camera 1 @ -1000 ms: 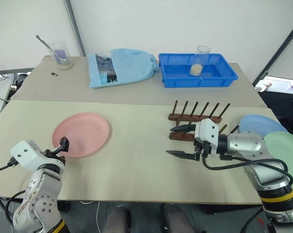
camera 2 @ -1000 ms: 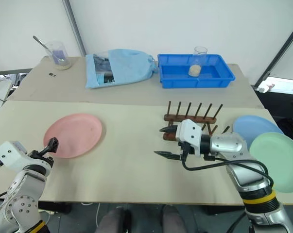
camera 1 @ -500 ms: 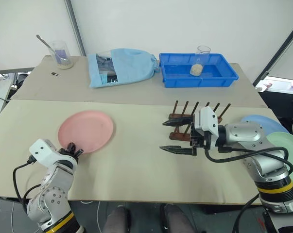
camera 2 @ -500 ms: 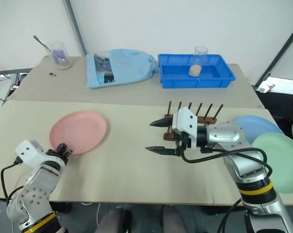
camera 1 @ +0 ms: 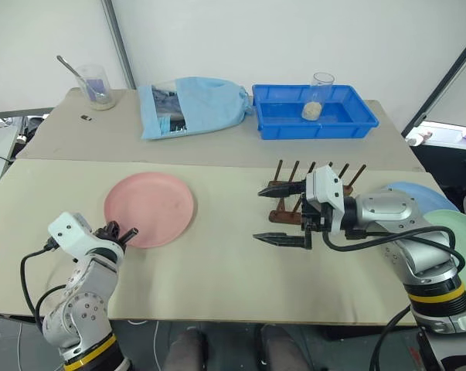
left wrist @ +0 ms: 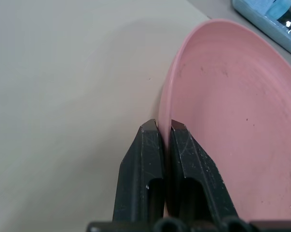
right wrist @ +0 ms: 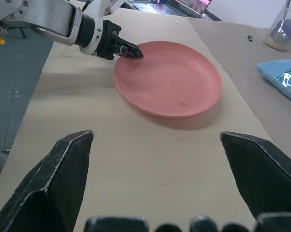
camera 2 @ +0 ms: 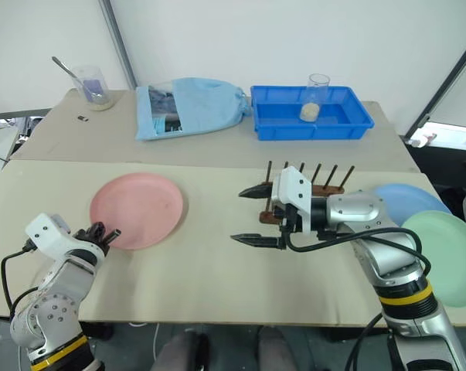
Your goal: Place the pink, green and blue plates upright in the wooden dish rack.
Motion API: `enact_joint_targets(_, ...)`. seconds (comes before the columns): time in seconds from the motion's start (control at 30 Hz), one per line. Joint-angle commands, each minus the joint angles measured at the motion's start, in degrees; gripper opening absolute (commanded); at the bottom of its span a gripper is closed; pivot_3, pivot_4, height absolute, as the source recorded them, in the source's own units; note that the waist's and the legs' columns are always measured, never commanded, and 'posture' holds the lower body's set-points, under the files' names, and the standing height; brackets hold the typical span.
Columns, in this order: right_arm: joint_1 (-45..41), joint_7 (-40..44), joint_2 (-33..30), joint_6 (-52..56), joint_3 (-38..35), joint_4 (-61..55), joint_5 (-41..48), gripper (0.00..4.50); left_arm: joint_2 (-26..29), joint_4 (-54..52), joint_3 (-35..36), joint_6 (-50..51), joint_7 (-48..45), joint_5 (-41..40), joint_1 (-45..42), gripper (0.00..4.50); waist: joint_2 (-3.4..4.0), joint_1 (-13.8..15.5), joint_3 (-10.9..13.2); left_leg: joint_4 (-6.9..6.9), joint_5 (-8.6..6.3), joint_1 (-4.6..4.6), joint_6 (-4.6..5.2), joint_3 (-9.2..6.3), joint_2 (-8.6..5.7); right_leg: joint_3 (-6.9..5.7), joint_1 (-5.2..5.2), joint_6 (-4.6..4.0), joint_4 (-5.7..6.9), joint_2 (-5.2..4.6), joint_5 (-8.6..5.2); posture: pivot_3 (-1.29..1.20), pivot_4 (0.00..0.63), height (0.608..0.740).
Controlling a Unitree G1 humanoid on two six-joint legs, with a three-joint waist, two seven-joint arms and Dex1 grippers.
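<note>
The left tool (left wrist: 163, 126) is clamped on the near rim of the pink plate (camera 1: 150, 208). The left wrist view shows this best: two black fingers (left wrist: 143, 164) pinch the thin edge from either side, one over the concave face, one outside it. The head views show that plate toward the left of the pale tabletop (camera 1: 217, 270). In the right wrist view it casts a shadow along its near side; whether it is lifted off the surface I cannot tell.

The right tool (camera 1: 279, 214) hovers over the middle of the tabletop, its pointed fingers spread wide apart and empty, aimed toward the pink plate. It hangs just in front of the wooden dish rack (camera 2: 318, 185), a dark brown frame of thin upright pegs, partly hidden behind the arm. No plate is visible in the rack.

The blue plate (camera 2: 406, 202) and green plate (camera 2: 445, 255) lie at the tabletop's right edge, the green one overlapping the blue. All three plates are round, shallow and matte.

On the rear tabletop sit a blue plastic tray (camera 1: 314, 112), holding a clear cup (camera 1: 320, 85), and a light blue bag (camera 1: 190, 104).
</note>
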Motion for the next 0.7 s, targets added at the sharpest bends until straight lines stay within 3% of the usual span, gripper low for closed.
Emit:
enact_joint_targets(0.03,-1.6,-1.1,-0.3,-3.2,0.7,-1.2,-3.4,4.49,1.8,-3.1,-0.9,0.0,0.8,-1.2,-2.4,0.0,0.0,0.0,0.0,0.0,0.0,-0.01,0.0,0.0,0.0,0.0,0.0,0.0,0.0,0.0,0.0,0.0,0.15,0.74)
enact_joint_targets(0.17,-5.4,-4.4,3.3,-6.1,4.5,0.6,-9.1,4.49,3.3,-1.8,-2.7,1.6,2.2,-2.2,-9.1,0.0,-0.04,0.0,0.0,0.01,0.0,-0.06,0.0,0.0,0.0,0.0,-0.08,0.0,0.02,0.01,0.03,0.0,0.15,0.74)
enact_joint_targets(0.4,-16.3,-11.4,10.0,-15.2,15.3,12.7,-27.0,4.49,3.6,3.0,-7.6,3.6,4.8,0.2,-19.1,0.0,-0.04,-0.2,0.0,-0.03,0.05,-0.08,-0.08,0.02,-0.05,0.0,-0.08,0.32,-0.03,0.01,0.29,0.0,0.15,0.74)
enact_joint_targets(0.7,-22.3,-19.9,14.8,-32.9,26.3,29.0,-46.8,4.49,2.1,4.0,-10.0,5.1,6.6,0.4,-23.1,0.0,-0.05,-0.2,0.0,-0.24,0.04,-0.16,-0.15,-0.03,-0.06,-0.01,-0.22,0.28,-0.04,0.01,0.32,0.0,0.15,0.74)
